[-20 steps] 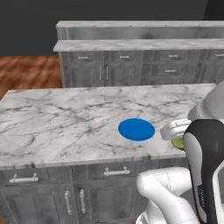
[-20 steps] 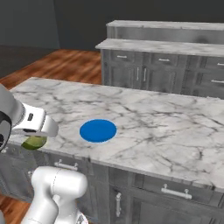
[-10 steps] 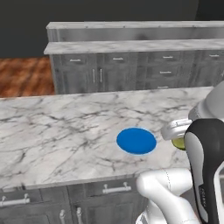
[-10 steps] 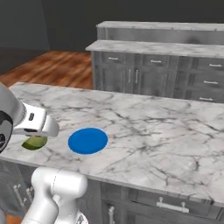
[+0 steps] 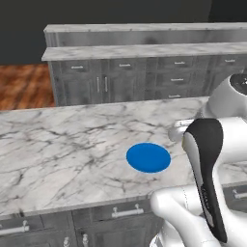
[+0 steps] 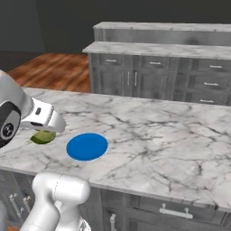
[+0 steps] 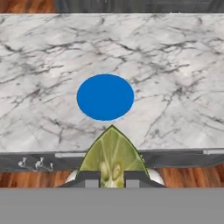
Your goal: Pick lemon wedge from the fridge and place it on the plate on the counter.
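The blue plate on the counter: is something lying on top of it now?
No. The blue plate lies bare on the marble counter. The lemon wedge is held in the gripper, short of the plate. What is under the plate cannot be seen.

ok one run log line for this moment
phase: carry | hand: shut on lemon wedge | plate: bare, on counter | wedge: short of plate

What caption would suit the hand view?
Gripper holding a lemon wedge, facing the blue plate on the marble counter.

White glossy arm (image 5: 202, 212) w/ rounded links, black band on one link, dark round joint cap.
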Available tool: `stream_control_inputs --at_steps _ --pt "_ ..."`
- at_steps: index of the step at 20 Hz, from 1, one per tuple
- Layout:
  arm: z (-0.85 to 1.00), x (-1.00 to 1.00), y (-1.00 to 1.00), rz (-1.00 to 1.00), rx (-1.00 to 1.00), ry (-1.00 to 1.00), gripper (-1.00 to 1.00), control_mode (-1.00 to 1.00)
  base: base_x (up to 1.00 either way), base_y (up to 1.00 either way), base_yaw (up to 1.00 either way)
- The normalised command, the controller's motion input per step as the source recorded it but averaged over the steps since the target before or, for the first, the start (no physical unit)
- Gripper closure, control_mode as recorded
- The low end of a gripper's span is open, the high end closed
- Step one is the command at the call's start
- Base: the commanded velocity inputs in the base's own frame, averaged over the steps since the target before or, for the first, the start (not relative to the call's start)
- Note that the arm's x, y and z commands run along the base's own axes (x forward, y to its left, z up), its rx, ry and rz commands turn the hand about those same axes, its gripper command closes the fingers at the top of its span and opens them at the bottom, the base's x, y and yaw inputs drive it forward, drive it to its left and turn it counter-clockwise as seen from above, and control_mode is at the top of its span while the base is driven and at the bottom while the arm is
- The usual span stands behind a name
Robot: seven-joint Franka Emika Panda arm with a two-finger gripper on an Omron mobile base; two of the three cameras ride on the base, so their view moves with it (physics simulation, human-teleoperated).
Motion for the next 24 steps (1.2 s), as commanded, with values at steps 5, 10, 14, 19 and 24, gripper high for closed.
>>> stream_control_inputs --at_steps 5,10,14,19,24 --pt "-0.33 0.79 0.06 -0.12 -0.02 0.0 1.0 -1.0 0.0 0.0 0.0" --pt "-0.59 0.65 0.0 0.0 0.0 0.0 1.0 -1.0 0.0 0.0 0.0" --pt "-0.64 0.75 0.0 0.0 0.0 0.0 1.0 -1.0 0.0 0.0 0.0" --pt "-0.63 0.76 0.0 0.0 0.0 0.05 1.0 -1.0 0.0 0.0 0.0" --pt "-0.57 0.67 0.0 0.0 0.0 0.1 1.0 -1.0 0.0 0.0 0.0"
